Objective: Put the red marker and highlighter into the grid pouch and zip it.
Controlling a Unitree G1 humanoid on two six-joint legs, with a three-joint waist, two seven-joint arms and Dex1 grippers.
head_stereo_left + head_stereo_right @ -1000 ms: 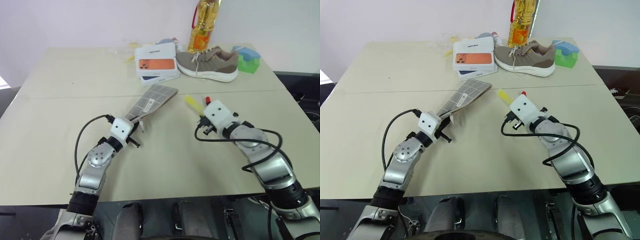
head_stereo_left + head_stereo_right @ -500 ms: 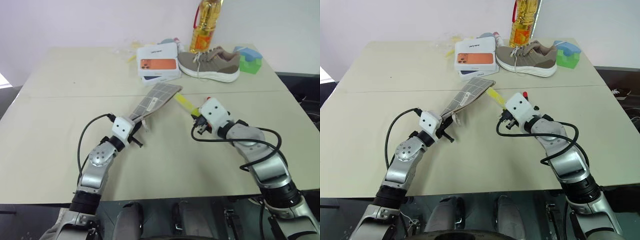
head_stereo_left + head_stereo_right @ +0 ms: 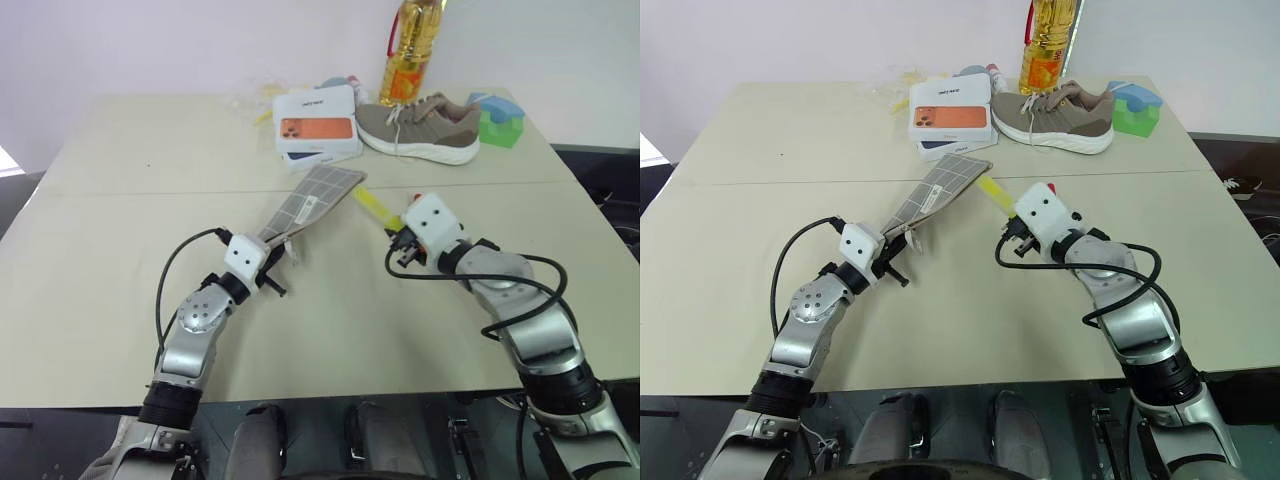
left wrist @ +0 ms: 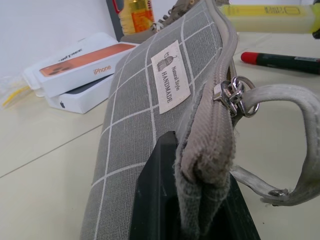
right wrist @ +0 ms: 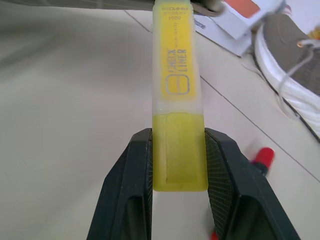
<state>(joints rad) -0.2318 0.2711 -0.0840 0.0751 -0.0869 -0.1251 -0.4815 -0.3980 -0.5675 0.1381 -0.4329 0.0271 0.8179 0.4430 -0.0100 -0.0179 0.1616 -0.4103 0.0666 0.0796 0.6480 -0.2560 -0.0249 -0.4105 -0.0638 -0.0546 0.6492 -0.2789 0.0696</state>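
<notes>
The left gripper [image 4: 192, 210] has its jaws clamped on the grid pouch [image 3: 312, 200], held raised above the worktop [image 3: 120, 230]. The right gripper [image 5: 176, 165] jaws pinch the highlighter [image 5: 175, 95], tip beside the pouch's far end. Risk: the mouth looks nearly flat, so the tip may jam. The red marker [image 4: 282, 60] lies on the worktop.

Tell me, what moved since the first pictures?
The right tool, gripping the highlighter, carried it across toward the grid pouch's far end; its tip now sits beside it. The left tool stayed clamped on the pouch's near end. The red marker stayed on the table.
</notes>
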